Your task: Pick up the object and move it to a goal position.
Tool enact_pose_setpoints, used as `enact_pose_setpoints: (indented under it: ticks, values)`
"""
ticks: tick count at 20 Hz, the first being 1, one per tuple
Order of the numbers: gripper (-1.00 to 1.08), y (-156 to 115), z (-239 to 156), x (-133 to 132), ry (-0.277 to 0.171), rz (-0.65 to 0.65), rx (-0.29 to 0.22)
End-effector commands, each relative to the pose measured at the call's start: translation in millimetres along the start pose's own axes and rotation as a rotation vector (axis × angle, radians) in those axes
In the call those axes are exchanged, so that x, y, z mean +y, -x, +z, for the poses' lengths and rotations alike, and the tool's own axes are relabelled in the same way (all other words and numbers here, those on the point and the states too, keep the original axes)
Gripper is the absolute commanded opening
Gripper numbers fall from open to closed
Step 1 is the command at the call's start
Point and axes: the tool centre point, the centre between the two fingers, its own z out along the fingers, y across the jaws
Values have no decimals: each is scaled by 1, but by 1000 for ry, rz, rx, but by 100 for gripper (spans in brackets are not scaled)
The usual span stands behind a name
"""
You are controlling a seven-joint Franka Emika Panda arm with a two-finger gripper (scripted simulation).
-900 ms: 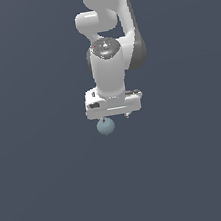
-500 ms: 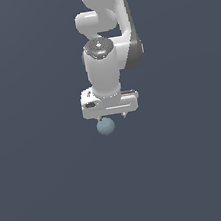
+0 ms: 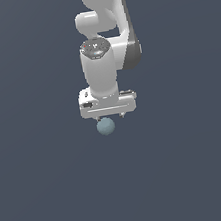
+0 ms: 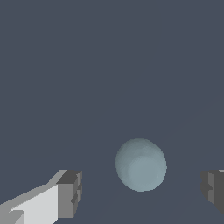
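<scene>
wrist view: the gripper [image 4: 140,192] is spread wide, the pale blue-grey ball [image 4: 141,164] between its fingers, untouched.

There was one pale blue-grey ball [image 4: 141,164], one white arm [image 3: 103,43] and one gripper [image 4: 140,192] with two fingers [image 4: 70,192].

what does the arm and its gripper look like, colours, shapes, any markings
The arm is smooth glossy white with rounded, tube-like links and a dark grey band at one joint. The wrist ends in a round grey cap with small red marks. Below it sits a wide, boxy white gripper. In the wrist view its fingers are white bars tipped with blocky dark grey pads. No cables show.
</scene>
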Motion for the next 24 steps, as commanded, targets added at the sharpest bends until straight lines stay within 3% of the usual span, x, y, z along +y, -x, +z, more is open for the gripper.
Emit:
enact_pose_setpoints:
  ticks: [1,8,24]
  values:
    - [100,1,4,1,0,21,0]
    - [100,10,22,6,1,135,0]
    - [100,44,79,28,13,531,8]
